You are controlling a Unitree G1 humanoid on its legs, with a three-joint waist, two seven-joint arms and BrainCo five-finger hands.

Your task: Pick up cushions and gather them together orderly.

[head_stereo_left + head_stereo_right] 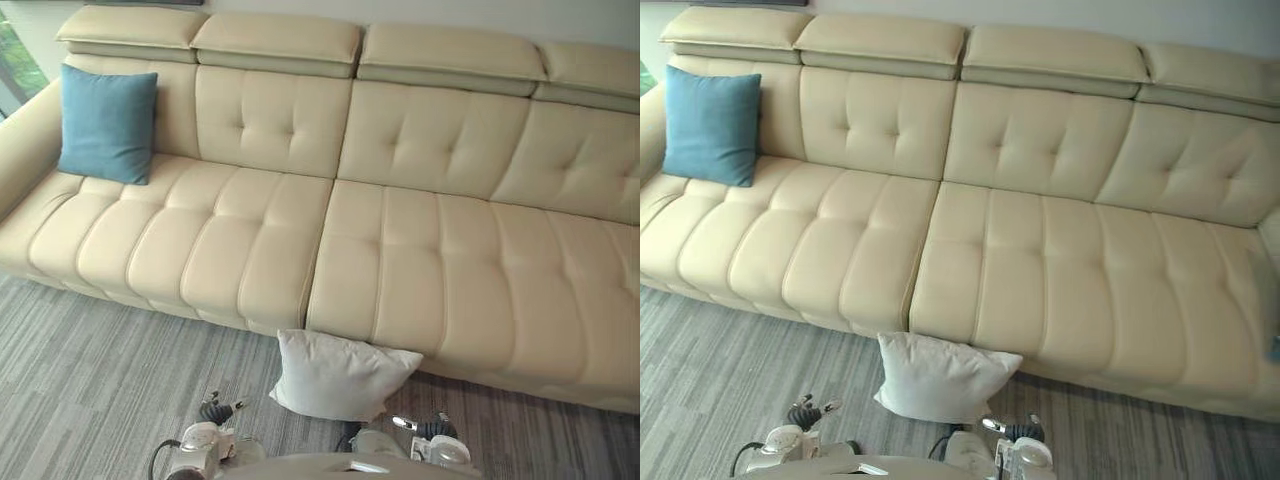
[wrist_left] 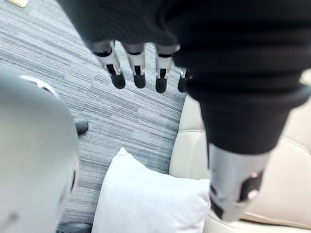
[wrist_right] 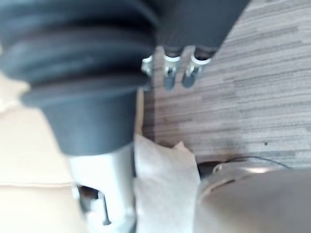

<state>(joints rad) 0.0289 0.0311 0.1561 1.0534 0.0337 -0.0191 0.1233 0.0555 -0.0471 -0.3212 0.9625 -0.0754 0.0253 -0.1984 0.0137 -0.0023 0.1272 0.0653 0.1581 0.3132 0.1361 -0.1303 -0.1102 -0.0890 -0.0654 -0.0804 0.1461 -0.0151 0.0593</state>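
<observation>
An upright cushion [image 1: 107, 123] sits far left on the sofa [image 1: 420, 270]; a floor cushion [image 1: 340, 375] lies on the carpet [image 1: 80, 380] against its front.

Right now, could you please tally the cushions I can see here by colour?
Blue square fabric cushion, upright in the left corner of the cream leather sofa: 1
White square fabric cushion, on the grey striped carpet against the sofa's front: 1
Total: 2
A blue sliver at the sofa's far right is too cut off to count.

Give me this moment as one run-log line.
white cushion: on floor against sofa front | blue cushion: on sofa's left end | left hand: open, empty | right hand: open, empty
</observation>
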